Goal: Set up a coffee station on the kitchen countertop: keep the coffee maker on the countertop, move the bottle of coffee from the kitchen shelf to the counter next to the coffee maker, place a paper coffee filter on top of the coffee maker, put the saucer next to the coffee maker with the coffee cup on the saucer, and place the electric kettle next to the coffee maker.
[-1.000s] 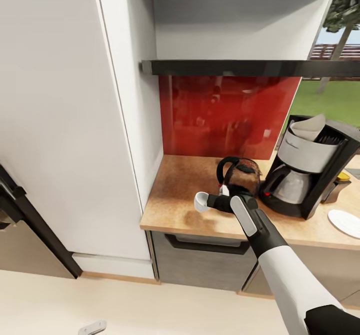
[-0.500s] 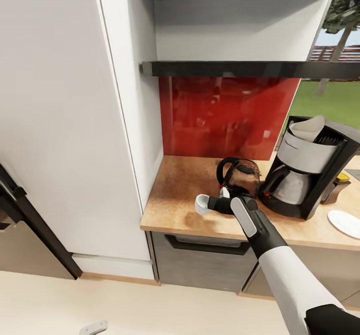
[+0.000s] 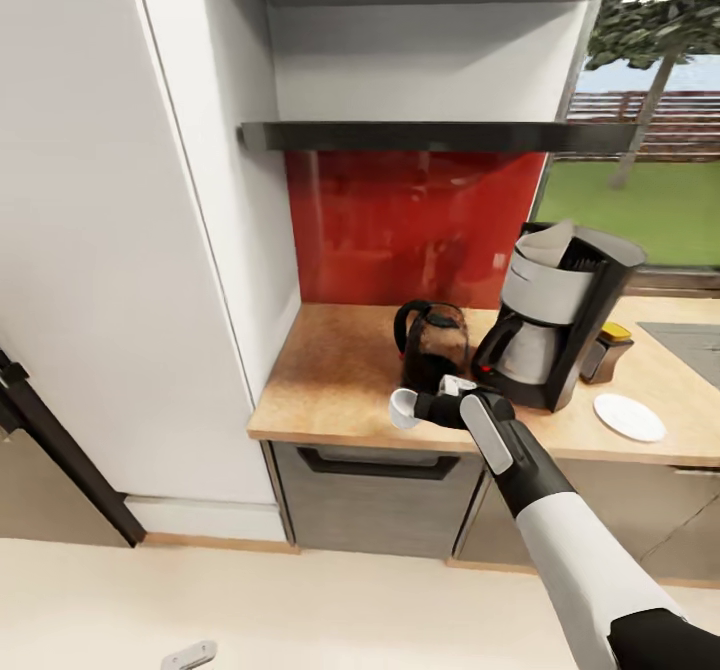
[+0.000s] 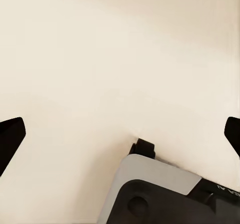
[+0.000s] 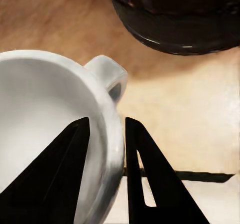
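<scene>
My right gripper point(image 3: 418, 408) is clamped on the rim of the coffee cup point(image 3: 403, 407), one finger inside the wall and one outside, near its handle. The whole head view has shifted since a second ago: my base has backed off, so more of the countertop point(image 3: 340, 380) shows and the saucer point(image 3: 629, 417) sits fully visible at 3 o'clock of the cup, beyond the coffee maker point(image 3: 555, 315) and the electric kettle point(image 3: 432, 342). The cup hangs over the counter's front edge. My left gripper point(image 4: 120, 134) is spread wide, empty. Next comes, I judge, transport rightward to the saucer.
</scene>
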